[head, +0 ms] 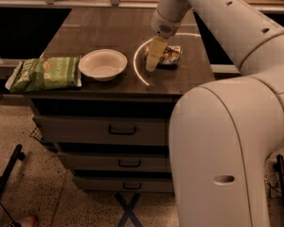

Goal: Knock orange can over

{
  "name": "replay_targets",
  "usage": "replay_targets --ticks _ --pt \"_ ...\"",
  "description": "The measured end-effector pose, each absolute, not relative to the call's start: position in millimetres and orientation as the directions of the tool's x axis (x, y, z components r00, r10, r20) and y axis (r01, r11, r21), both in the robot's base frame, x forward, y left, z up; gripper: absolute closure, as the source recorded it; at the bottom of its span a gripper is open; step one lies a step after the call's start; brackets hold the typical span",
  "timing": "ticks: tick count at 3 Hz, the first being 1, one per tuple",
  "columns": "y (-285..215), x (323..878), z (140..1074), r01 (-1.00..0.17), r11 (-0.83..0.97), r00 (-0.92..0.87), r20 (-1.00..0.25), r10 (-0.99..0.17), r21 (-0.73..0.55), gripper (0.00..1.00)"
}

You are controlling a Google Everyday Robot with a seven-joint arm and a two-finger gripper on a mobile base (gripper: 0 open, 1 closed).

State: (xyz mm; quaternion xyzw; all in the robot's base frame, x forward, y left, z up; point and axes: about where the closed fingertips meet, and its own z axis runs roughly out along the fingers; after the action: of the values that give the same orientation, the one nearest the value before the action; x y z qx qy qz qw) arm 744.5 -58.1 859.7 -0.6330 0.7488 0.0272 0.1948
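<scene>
We see the pincer [151, 60] hanging low over the table [94, 32], a little way off from the white bowl [102, 64], on the side away from the green bag [46, 73]. We cannot tell if the pincer is apart or together. The orange can [170, 56] is just past the pincer, farther from the bowl, and it is touching the pincer or very close to it. We think the can is lying on its side, but it is hard to be sure. What could go wrong? A can is round, so one more push could make it roll away from the bowl and drop off the table. If the pincer goes up fast, it could catch the can and drag it. If the arm swings toward the bowl, it could bump the bowl into the bag.
</scene>
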Motion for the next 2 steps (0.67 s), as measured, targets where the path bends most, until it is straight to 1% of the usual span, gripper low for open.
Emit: replay_targets --ticks 1,2 --pt "-65.9 742.4 866.4 -0.958 0.202 -0.113 -0.380 -0.918 -0.203 0.00" --pt "-98.4 733.7 889.3 -0.943 0.246 -0.124 -0.446 -0.886 -0.226 0.00"
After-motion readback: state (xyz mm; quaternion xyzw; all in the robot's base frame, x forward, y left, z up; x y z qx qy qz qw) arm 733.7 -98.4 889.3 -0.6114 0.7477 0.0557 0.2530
